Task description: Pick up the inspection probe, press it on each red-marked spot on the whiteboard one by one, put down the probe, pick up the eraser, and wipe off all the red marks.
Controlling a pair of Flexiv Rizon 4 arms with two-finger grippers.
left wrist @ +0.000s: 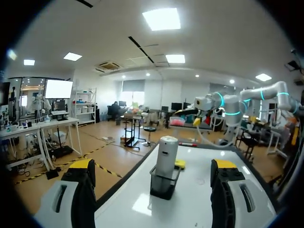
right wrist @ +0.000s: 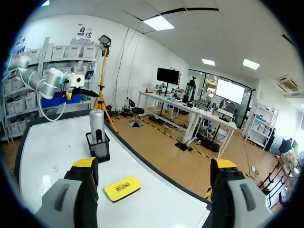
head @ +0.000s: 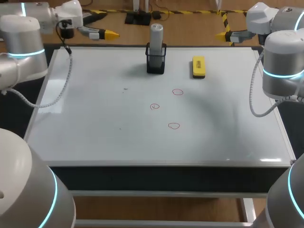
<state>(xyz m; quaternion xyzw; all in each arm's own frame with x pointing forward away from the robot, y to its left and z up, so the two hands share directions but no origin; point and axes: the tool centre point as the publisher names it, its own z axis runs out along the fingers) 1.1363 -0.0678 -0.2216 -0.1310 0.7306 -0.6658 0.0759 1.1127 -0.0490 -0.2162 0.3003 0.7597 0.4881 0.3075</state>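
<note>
The grey inspection probe (head: 156, 35) stands upright in a black holder (head: 156, 61) at the far middle of the whiteboard (head: 95, 118). A yellow eraser (head: 198, 66) lies to its right. Three red circles (head: 177, 92) (head: 155, 106) (head: 174, 126) are drawn near the board's centre. My left gripper (head: 102, 33) hovers open beyond the far left corner; the probe (left wrist: 166, 154) stands ahead of it, between its fingers (left wrist: 80, 180). My right gripper (head: 228, 34) hangs open past the far right corner, with the eraser (right wrist: 122, 188) and the probe (right wrist: 97, 126) ahead of it.
The whiteboard's metal frame (head: 161, 164) edges the board, with a dark table rim below the near side. Grey cables (head: 66, 76) (head: 254, 95) hang from both arms over the board's left and right edges.
</note>
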